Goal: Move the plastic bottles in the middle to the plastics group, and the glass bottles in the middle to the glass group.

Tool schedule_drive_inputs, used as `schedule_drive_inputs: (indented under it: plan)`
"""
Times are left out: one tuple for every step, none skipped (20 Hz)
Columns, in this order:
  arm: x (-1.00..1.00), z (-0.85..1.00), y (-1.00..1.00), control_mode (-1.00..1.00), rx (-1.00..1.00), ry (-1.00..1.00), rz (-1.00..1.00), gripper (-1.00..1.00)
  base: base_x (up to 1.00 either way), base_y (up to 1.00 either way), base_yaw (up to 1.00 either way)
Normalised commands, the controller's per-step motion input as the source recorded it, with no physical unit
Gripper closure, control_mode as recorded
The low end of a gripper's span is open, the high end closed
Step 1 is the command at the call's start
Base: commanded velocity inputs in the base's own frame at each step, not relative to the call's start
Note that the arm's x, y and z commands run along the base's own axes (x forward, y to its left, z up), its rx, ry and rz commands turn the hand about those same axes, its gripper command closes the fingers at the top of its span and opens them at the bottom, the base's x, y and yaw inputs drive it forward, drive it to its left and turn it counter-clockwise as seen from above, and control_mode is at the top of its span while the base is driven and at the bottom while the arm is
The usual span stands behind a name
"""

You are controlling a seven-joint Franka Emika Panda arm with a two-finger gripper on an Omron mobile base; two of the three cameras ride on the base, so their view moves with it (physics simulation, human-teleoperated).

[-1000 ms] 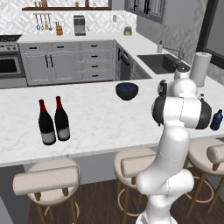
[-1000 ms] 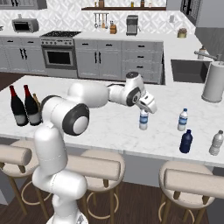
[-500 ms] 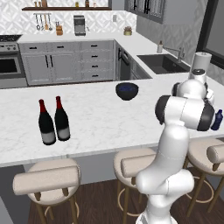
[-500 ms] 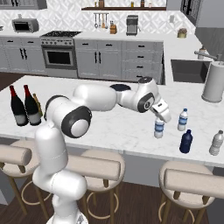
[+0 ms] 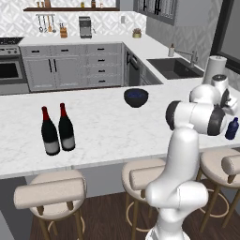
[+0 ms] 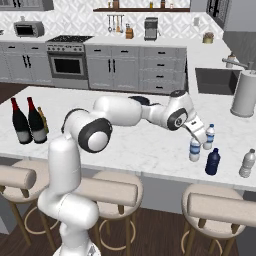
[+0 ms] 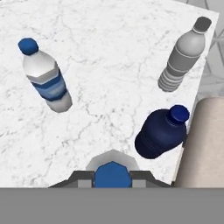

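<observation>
My gripper (image 6: 196, 139) is shut on the blue cap of a pale translucent bottle with a blue label (image 6: 194, 150), upright at the counter's right end. In the hand view its cap (image 7: 112, 172) sits between my fingertips (image 7: 83, 177). Close by stand a clear water bottle with a blue cap and label band (image 6: 209, 136) (image 7: 43, 76), an opaque dark blue bottle (image 6: 213, 161) (image 7: 159, 133) (image 5: 231, 129) and a grey ribbed bottle (image 6: 246, 163) (image 7: 183, 54). Far left, two near-black wine bottles (image 6: 20, 122) (image 6: 36, 120) (image 5: 49, 132) stand together, an amber bottle (image 6: 44, 119) behind them.
A dark blue bowl (image 5: 136, 97) sits mid-counter. A paper towel roll (image 6: 243, 94) stands by the sink (image 6: 212, 80) at the back right. Stools (image 6: 220, 207) line the counter's front edge (image 6: 150, 175); one stool seat (image 7: 203, 144) shows beside the dark blue bottle.
The arm has swung right and lowered, carrying the pale bottle from the counter's middle to beside the bottles at the right end. The wine bottles have not moved.
</observation>
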Motion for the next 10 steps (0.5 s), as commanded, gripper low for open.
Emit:
schedule_drive_inputs:
  plan:
    - [0.0, 0.0, -0.37, -1.0, 0.0, 0.0, -0.04, 1.0, 0.0, 0.0, 0.0]
    - [0.0, 0.0, -0.3, -1.0, 0.01, 0.0, -0.02, 1.0, 0.0, 0.0, 0.0]
    - [0.02, 0.0, -0.29, -1.0, 0.01, 0.0, -0.02, 1.0, 0.0, 0.0, 0.0]
    - [0.06, 0.0, -0.29, -1.0, 0.02, 0.0, -0.01, 1.0, 0.0, 0.0, 0.0]
    - [0.11, 0.0, -0.31, -1.0, 0.02, 0.0, 0.0, 1.0, 0.0, 0.0, 0.0]
    - [0.17, 0.0, -0.24, -1.0, 0.03, 0.0, 0.0, 1.0, 0.0, 0.0, 0.0]
    - [0.24, 0.0, -0.16, -1.0, 0.01, 0.0, 0.0, 1.0, 0.0, 0.0, 0.0]
    - [0.24, 0.0, -0.16, -1.0, 0.02, 0.0, 0.0, 1.0, 0.0, 0.0, 0.0]
    - [0.22, 0.0, -0.19, -1.0, 0.02, 0.0, 0.0, 1.0, 0.0, 0.0, 0.0]
    - [0.28, 0.0, -0.16, -1.0, 0.02, 0.0, 0.0, 1.0, 0.0, 0.0, 0.0]
